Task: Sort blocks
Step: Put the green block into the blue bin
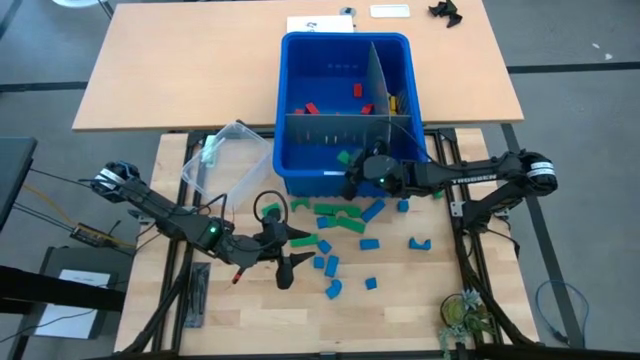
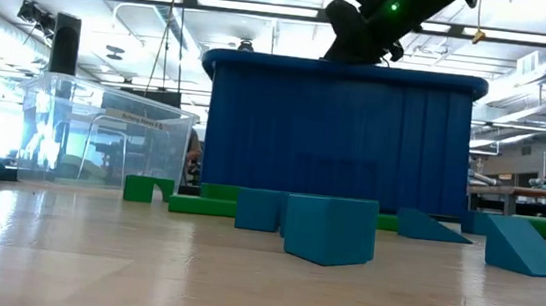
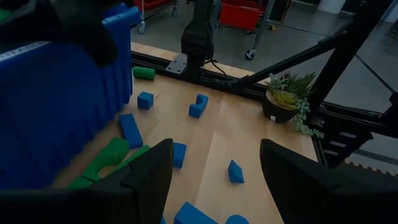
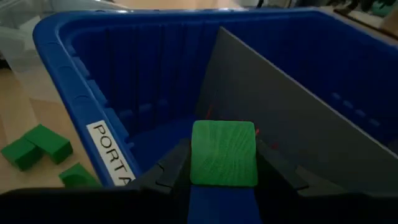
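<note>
1. The tabletop (image 1: 420, 300) spread beneath both grippers, light wood, with blue and green blocks (image 1: 340, 222) scattered between them.
2. The big blue bin (image 1: 300, 110) stood just ahead of the right gripper (image 1: 352, 172), split by grey dividers; red blocks (image 1: 311, 107) lay in its far compartments, well beyond the gripper.
3. A clear tub (image 1: 222, 150) sat off to the side of the left gripper (image 1: 290, 252), beside the bin.
4. The right gripper hung over the bin's near rim, its fingers closed on a green block (image 4: 224, 154) held above the near compartment.
5. The left gripper hovered well above the tabletop with fingers (image 3: 149, 180) spread and nothing between them; small blue blocks (image 3: 235, 172) lay just ahead of it.
</note>
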You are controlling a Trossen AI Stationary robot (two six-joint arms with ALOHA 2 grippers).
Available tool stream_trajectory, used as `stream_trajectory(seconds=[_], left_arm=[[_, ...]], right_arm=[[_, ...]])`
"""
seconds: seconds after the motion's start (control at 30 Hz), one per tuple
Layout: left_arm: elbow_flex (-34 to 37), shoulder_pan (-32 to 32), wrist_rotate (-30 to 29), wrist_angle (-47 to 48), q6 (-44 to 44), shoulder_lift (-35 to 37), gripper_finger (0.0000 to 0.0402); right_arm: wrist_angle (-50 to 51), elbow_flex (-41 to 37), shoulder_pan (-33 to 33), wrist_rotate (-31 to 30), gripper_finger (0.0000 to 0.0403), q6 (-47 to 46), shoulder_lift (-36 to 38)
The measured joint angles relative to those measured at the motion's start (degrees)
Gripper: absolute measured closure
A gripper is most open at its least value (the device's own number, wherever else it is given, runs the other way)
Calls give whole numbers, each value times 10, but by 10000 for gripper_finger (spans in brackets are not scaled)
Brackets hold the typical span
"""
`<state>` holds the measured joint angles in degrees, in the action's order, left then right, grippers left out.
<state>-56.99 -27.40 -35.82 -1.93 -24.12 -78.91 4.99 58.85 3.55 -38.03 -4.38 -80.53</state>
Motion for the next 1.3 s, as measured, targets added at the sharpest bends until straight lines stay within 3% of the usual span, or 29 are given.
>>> stream_trajectory(seconds=[0.4, 0.7, 0.83, 1.0, 1.13, 1.3], left_arm=[[0, 0, 1, -37, 1, 0, 154], [0, 1, 0, -55, 33, 0, 154], [0, 1, 1, -62, 59, 0, 154], [0, 1, 1, -68, 51, 0, 154], [0, 1, 0, -79, 72, 0, 154], [0, 1, 17, -79, 72, 0, 154]], right_arm=[[-7, 2, -10, -11, 273, 1, 98], [-13, 3, 78, 50, 270, -38, 78], [-15, 3, 94, 73, 195, -44, 68], [-15, 3, 63, 120, 107, -21, 92], [-5, 3, -1, 136, 75, -19, 119], [6, 3, -109, 142, 70, -14, 129]])
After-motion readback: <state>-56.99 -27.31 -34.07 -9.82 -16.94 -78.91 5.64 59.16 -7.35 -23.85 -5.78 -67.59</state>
